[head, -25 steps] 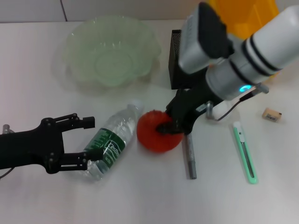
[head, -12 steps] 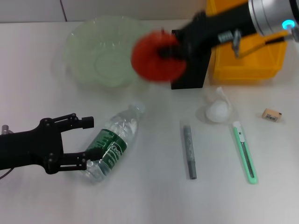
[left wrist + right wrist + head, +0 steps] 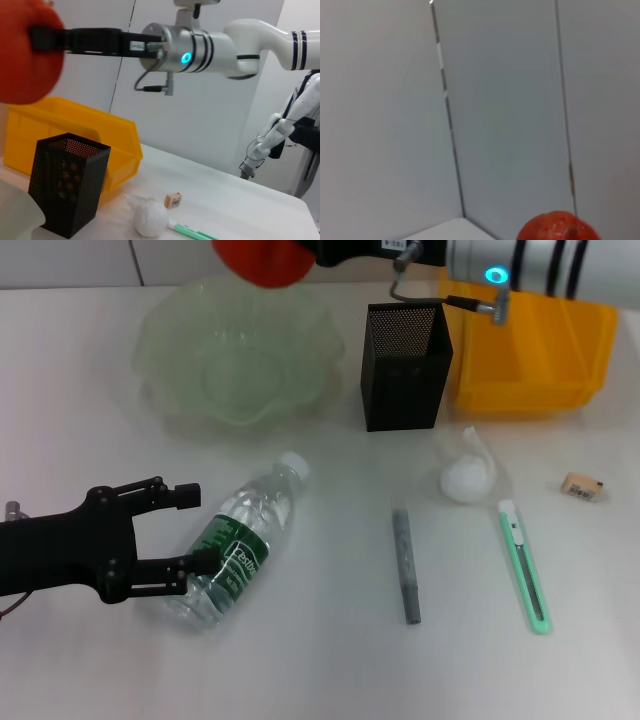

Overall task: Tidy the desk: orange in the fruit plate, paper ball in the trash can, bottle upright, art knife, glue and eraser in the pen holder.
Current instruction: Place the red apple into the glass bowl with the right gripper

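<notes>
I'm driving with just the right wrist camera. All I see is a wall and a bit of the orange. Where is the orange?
Observer: The right gripper holds the orange in the air, over the far rim of the plate.
Operator: Is there anything in the plate?
Observer: No, nothing lies in it.
Operator: What's the other arm doing?
Observer: The left gripper is open, low over the desk, with its fingers at the bottle, which lies on its side.
</notes>
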### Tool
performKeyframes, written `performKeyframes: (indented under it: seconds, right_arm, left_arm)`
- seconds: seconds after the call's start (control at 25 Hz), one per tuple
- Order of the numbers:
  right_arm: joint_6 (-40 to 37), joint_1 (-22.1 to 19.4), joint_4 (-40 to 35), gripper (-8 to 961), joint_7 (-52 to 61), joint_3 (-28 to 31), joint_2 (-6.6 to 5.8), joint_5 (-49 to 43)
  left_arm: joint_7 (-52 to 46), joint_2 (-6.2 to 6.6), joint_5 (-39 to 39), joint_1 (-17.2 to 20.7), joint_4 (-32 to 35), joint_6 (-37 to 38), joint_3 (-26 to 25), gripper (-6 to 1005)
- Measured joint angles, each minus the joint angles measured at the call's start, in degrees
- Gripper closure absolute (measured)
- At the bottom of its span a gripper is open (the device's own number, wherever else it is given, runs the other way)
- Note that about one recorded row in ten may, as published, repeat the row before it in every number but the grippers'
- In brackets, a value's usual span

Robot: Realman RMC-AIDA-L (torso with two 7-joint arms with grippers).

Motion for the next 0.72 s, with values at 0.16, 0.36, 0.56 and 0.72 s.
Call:
performKeyframes:
  seconds: [0.16,0.36,0.56,0.72]
  right_arm:
    - [3.1,3.8,5.6,920,-3.9,0.0,0.06,2.6]
    - [6.7,7.2,7.9,862,-4.3,0.0,0.20,2.7]
    - [6.1,7.4,7.3,778,-4.2,-0.2,0.20,2.7]
    - [6.1,7.5,7.2,711,-4.1,-1.3,0.17,2.9]
  left_arm:
    - [0.0,0.05,0.0,-0.2,-0.2,-0.8,-0.1,162]
    - [-0.1,0.07,0.0,-0.3,-0.3,-1.5,-0.1,163]
    - [-0.1,-0.05,0.1,0.4,-0.3,-1.6,-0.1,164]
    - [-0.1,-0.10,0.3,1.0,-0.3,-1.6,-0.1,164]
